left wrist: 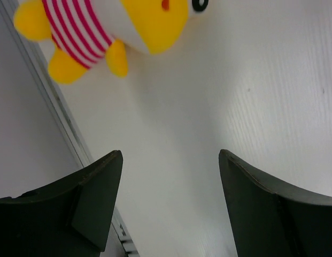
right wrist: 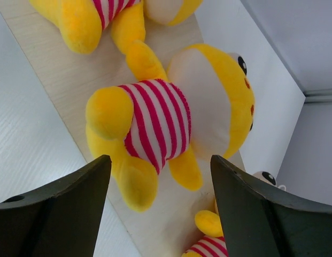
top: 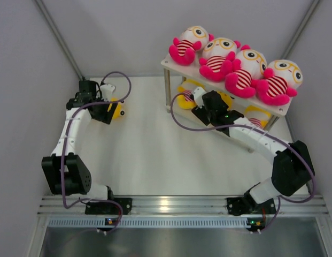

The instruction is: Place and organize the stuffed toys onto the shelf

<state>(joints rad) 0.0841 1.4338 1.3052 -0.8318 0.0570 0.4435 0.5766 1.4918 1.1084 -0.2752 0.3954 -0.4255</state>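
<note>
Lying crosswise, yellow doll [right wrist: 160,123], head seemingly rightward

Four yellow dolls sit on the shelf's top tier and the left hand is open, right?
No: the four dolls on the shelf's top tier are pink, not yellow, as the top external view shows. The left hand is indeed open.
</note>
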